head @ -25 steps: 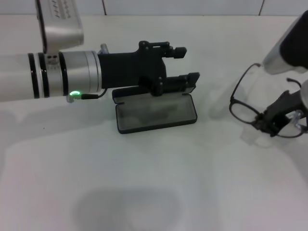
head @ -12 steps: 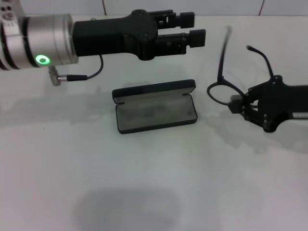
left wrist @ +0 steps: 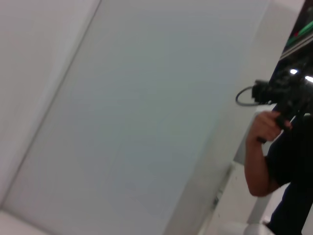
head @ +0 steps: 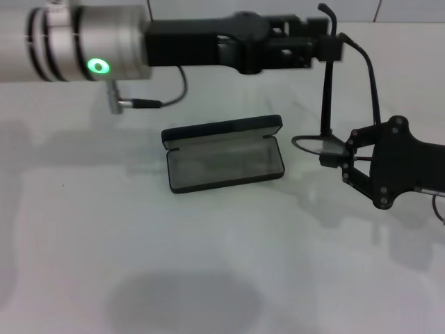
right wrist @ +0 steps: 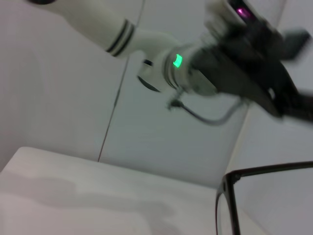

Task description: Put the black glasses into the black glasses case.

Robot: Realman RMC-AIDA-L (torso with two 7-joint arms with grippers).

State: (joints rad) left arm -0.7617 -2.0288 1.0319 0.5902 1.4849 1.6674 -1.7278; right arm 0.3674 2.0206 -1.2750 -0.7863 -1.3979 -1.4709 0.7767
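Lying open on the white table (head: 139, 278), nearest the camera among the objects, the black glasses case (head: 224, 161) sits a little left of centre in the head view, its grey-lined tray facing up and its lid tipped back along the far edge. Nothing is inside it.

To the right of the case and apart from it, the right gripper (head: 332, 158) reaches in from the right side, raised off the table. Its fingers are pinched together on the front of the black glasses (head: 324, 104), gripping the frame near a lens. The glasses are lifted clear of the table, with one lens rim curving out on the case side of the fingertips and the two slim temple arms standing up and away toward the far side. In the right wrist view the black frame (right wrist: 230, 196) shows close up as a corner and a straight bar.

Farther back, the left gripper (head: 332, 47) stretches in from the left, held high above the table and beyond the case. Its tip is right at the upper ends of the temple arms; whether it touches them cannot be told, but its fingers are spread. The left wrist view shows only a pale wall and a person (left wrist: 279, 161) at the edge.
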